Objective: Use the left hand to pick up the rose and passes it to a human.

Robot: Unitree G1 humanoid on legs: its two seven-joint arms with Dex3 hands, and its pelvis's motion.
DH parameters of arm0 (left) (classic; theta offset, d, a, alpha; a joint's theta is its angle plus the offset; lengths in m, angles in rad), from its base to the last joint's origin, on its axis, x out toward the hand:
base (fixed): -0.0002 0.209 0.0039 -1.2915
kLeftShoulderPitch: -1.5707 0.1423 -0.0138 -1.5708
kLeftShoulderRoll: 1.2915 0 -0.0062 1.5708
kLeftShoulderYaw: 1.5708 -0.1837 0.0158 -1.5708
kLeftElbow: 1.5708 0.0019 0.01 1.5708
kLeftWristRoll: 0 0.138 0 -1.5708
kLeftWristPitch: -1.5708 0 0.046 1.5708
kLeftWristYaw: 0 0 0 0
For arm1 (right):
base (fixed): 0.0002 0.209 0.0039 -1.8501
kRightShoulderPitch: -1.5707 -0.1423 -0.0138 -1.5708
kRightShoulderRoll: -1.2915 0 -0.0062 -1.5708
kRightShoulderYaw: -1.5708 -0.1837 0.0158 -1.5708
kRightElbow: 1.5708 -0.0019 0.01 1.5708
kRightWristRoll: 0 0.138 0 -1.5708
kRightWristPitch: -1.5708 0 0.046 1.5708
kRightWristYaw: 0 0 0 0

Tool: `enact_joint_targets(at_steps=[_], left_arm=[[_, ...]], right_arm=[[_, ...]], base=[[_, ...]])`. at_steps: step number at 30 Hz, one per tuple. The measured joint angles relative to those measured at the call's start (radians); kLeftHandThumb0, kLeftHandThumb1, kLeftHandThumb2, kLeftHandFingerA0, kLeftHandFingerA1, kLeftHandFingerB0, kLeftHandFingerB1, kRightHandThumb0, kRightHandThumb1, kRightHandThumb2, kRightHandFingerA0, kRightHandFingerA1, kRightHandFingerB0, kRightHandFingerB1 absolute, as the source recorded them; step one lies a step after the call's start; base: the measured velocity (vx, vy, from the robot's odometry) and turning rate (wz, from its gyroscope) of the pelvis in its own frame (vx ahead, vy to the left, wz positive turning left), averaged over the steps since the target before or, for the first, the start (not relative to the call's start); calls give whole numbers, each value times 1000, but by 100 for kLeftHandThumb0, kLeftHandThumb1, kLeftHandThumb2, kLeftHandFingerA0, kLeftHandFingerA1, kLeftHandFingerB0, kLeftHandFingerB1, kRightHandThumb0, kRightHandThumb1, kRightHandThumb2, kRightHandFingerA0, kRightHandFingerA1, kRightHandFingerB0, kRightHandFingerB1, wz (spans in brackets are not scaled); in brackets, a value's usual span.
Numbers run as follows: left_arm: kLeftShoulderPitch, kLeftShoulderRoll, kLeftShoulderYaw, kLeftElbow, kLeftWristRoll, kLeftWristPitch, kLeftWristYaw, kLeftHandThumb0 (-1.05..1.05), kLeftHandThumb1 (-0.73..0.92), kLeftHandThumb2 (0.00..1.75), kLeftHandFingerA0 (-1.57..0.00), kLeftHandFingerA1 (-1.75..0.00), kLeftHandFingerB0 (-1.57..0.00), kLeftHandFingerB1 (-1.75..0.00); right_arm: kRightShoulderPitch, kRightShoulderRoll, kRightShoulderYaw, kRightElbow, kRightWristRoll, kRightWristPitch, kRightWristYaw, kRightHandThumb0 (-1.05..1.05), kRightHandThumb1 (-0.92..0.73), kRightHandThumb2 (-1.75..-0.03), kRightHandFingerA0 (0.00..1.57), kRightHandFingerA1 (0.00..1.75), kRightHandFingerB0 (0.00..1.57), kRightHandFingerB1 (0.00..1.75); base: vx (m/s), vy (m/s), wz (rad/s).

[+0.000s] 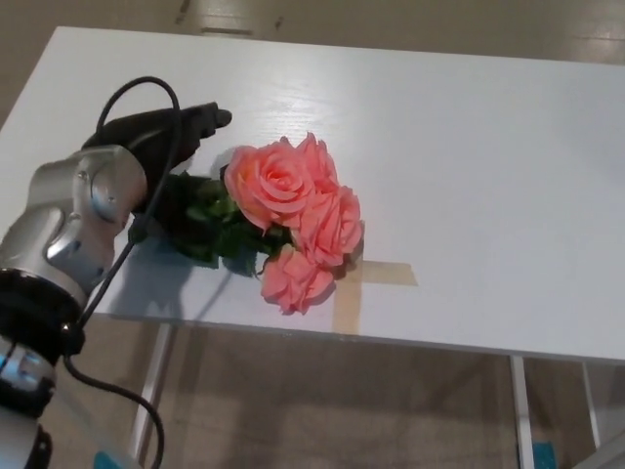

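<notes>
A bunch of pink roses (pixel 293 205) with dark green leaves (pixel 210 230) lies on the white table (pixel 469 147), near its front edge, blooms pointing right. My left hand (pixel 161 137) is at the stem end, left of the blooms. Its fingers (pixel 200 119) reach over the stem and the thumb sits low by the leaves, still apart, so the hand is open around the stem. My silver wrist (pixel 83 210) and a black cable (pixel 137 98) hide the stem itself. My right hand is not in view.
A strip of tan tape (pixel 376 278) is stuck to the table just right of the lowest bloom. The table's front edge (pixel 391 342) runs close below the roses, with the floor beneath it.
</notes>
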Motion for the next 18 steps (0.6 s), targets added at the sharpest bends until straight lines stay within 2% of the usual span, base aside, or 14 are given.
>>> enact_joint_targets(at_steps=[6,18], left_arm=[[-2,-43,-27,8,12,14,7,-48,33,71,0,-15,0,-22],[-63,-118,-73,171,35,18,22,-50,34,72,0,-17,0,-23]], right_arm=[[1,0,-1,0,0,0,2,-33,-58,-72,66,53,49,47],[-3,0,-10,0,0,2,8,-33,-58,-73,66,54,49,47]], base=[[0,0,0],[0,0,0]])
